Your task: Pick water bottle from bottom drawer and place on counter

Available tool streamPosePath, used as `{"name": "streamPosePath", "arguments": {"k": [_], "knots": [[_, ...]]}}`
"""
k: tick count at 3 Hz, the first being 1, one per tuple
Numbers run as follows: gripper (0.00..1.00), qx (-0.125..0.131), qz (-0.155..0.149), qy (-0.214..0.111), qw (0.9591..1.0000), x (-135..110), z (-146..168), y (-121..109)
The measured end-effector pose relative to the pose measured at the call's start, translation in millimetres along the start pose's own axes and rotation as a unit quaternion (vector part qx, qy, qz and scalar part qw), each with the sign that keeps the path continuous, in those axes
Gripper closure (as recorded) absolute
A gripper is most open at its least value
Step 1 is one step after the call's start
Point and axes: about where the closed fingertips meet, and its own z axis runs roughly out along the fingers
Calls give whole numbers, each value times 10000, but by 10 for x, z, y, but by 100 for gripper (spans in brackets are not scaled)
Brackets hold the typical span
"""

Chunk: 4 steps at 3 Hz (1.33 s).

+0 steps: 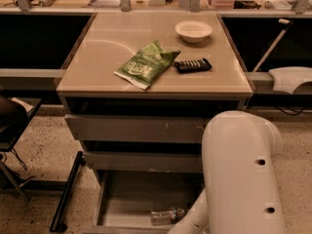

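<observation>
The water bottle (166,215) lies on its side on the floor of the open bottom drawer (124,204), near its front. My white arm (241,179) fills the lower right and reaches down toward the drawer. The gripper is hidden below the frame's lower edge, behind the arm. The tan counter (107,48) tops the grey cabinet.
On the counter lie a green snack bag (147,64), a black remote-like bar (193,65) and a white bowl (193,30). Two grey-fronted drawers (131,128) sit above the bottom one. A black chair (14,130) stands at the left. A white object (290,79) lies at the right.
</observation>
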Motion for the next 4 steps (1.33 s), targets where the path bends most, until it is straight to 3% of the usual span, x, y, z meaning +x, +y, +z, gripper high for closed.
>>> {"name": "streamPosePath", "arguments": {"k": [1, 2, 3, 4], "knots": [[0, 482, -199, -243, 9983, -242, -288, -243], [0, 1386, -358, -744, 9869, -491, -904, -440], [0, 2115, -489, -1041, 9706, -531, -1466, -372], [0, 2351, -625, -1149, 9631, -678, -1679, -358]]}}
